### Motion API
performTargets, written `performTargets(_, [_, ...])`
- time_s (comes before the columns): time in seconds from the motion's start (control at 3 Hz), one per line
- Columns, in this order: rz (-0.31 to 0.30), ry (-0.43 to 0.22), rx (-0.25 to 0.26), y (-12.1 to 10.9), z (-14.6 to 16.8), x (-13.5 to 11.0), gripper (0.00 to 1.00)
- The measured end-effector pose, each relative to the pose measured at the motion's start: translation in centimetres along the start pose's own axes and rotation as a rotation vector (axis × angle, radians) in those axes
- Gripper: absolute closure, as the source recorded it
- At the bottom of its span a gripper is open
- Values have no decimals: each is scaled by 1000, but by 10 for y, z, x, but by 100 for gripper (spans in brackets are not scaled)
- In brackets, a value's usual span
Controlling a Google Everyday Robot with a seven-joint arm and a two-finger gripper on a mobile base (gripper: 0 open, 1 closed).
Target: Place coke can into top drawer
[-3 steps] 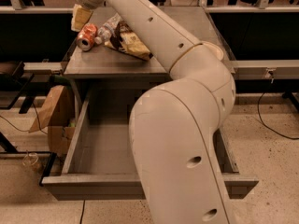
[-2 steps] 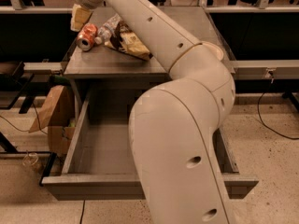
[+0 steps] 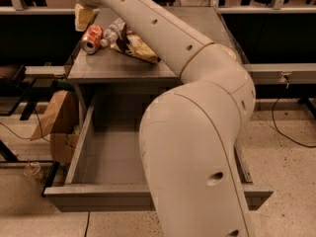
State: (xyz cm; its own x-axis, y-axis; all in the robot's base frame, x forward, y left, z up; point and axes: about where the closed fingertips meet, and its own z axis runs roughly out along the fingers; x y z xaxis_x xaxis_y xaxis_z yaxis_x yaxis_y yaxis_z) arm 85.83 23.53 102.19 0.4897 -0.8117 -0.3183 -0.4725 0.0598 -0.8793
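The arm (image 3: 197, 132) hides the right half of the top drawer (image 3: 98, 199), the middle of its front panel and part of the table (image 3: 108, 69) — and its own base runs off the bottom edge. The gripper (image 3: 84, 17) hangs at the top left, just above the coke can (image 3: 91, 37); only a pale stub shows below the wrist. The snack bag (image 3: 140, 51) slips under the arm at its right end.

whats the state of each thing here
coke can: on its side on the tabletop
top drawer: pulled open, can not inside
plastic bottle: lying down beside the can
snack bag: lying flat on the tabletop
gripper: over the tabletop's left edge, just behind the can
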Motion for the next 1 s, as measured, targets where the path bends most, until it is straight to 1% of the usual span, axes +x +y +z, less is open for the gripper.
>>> performTargets(0.33, [-141,15,28,-1,-2,-5,0])
performTargets(0.67, [-254,39,37,2,-1,-8,0])
performTargets(1.0, [-370,53,26,6,3,-10,0])
